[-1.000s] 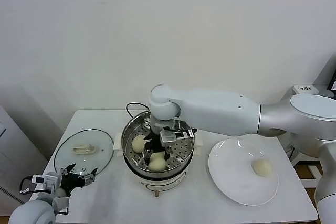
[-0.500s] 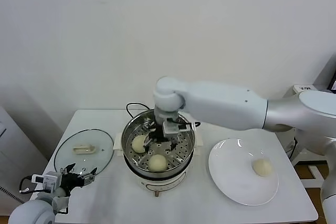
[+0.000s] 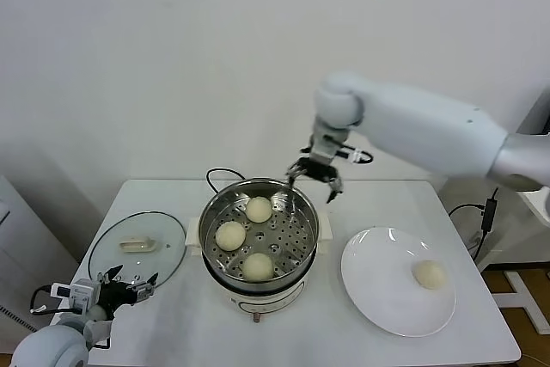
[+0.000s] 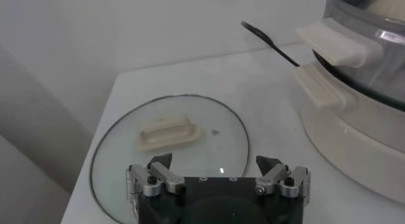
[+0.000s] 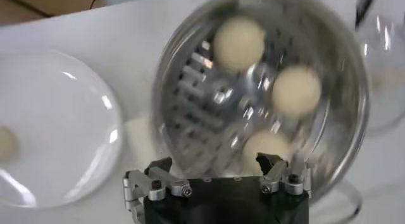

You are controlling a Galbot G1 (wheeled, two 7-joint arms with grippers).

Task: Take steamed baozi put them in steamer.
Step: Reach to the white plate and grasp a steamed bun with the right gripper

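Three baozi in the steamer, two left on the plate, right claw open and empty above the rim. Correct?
Not quite. The head view shows only one baozi left on the plate, not two. Three do sit in the steamer, and the right claw is open and empty above its rim.

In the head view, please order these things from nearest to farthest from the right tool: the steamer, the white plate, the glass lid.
1. The steamer, just below the right tool.
2. The white plate, on the robot's right.
3. The glass lid, far on the left.
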